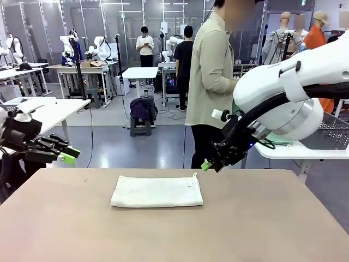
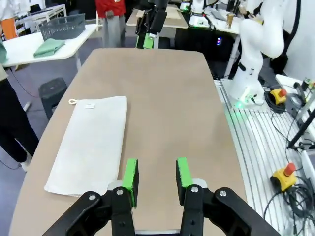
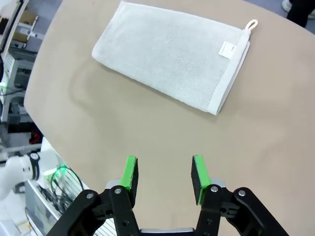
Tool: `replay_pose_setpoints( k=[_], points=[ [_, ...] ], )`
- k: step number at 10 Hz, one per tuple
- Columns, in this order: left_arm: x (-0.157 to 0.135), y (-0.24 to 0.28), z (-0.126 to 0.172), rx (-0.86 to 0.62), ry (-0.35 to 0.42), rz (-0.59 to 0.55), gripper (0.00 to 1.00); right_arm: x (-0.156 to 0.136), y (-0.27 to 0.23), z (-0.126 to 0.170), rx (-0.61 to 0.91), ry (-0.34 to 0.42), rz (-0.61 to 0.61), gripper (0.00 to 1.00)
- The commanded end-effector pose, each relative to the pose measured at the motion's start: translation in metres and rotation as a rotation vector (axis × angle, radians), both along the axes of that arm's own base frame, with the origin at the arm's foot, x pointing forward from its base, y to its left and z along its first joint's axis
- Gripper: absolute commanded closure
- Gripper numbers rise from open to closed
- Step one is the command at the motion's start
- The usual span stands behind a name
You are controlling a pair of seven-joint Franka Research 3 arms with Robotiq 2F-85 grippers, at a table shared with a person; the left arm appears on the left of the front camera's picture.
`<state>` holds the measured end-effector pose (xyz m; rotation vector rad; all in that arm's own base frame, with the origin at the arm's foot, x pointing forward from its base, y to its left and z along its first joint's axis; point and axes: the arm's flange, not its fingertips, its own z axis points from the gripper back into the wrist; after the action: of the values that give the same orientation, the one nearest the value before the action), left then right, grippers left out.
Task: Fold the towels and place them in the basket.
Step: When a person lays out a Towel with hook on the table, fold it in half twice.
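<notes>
— What is being held at the table's (image 1: 163, 234) left edge?
— The left gripper (image 1: 70, 155), jaws apart, empty. A folded towel (image 1: 157, 191) is lying near the far edge's middle; the right gripper (image 1: 208, 165) is being held just rightward, likewise apart.

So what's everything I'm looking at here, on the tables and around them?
cream towel: one, cream-white, folded flat, middle of the big table
big table: one, brown, in front of the robot
basket: one, dark grey wire mesh, on the side table at the right
green towel: one, pale green, folded, beside the basket
side table: one, white, past the big table's far right corner
person: one, beige shirt and dark trousers, standing at the far side
left fingers: two, black with green pads, apart and empty, over the table's left edge
right fingers: two, same colours, apart and empty, in the air near the towel's far right corner
</notes>
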<state>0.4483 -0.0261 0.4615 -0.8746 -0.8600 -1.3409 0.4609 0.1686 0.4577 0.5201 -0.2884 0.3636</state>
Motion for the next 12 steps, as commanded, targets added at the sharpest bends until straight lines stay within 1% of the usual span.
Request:
replay_pose_setpoints(
  k=[1, 2, 3, 4, 5, 6, 7, 9, 10, 12],
  points=[
    [0.000, 0.008, 0.003, -0.004, -0.017, -0.007, 0.58, 0.004, 0.018, -0.010, 0.018, 0.029, -0.135, 0.44],
    [0.000, 0.008, 0.003, -0.004, -0.017, -0.007, 0.58, 0.009, 0.027, -0.017, 0.008, 0.015, -0.174, 0.44],
    [0.000, 0.008, 0.003, -0.004, -0.017, -0.007, 0.58, 0.017, 0.035, -0.029, -0.027, -0.025, -0.237, 0.44],
    [0.000, 0.008, 0.003, -0.004, -0.017, -0.007, 0.58, 0.029, 0.042, -0.043, -0.035, -0.028, -0.287, 0.44],
    [0.000, 0.008, 0.003, -0.004, -0.017, -0.007, 0.58, 0.043, 0.045, -0.056, -0.031, 0.021, -0.334, 0.42],
    [0.000, 0.008, 0.003, -0.004, -0.017, -0.007, 0.58, 0.059, 0.047, -0.067, -0.054, 0.066, -0.347, 0.24],
    [0.000, 0.008, 0.003, -0.004, -0.017, -0.007, 0.58, 0.074, 0.048, -0.074, -0.080, 0.085, -0.352, 0.22],
    [0.000, 0.008, 0.003, -0.004, -0.017, -0.007, 0.58, 0.098, 0.050, -0.084, -0.106, 0.092, -0.379, 0.22],
    [0.000, 0.008, 0.003, -0.004, -0.017, -0.007, 0.58, 0.108, 0.053, -0.092, -0.113, 0.107, -0.411, 0.22],
    [0.000, 0.008, 0.003, -0.004, -0.017, -0.007, 0.58, 0.125, 0.061, -0.106, -0.110, 0.163, -0.432, 0.22]
  ],
)
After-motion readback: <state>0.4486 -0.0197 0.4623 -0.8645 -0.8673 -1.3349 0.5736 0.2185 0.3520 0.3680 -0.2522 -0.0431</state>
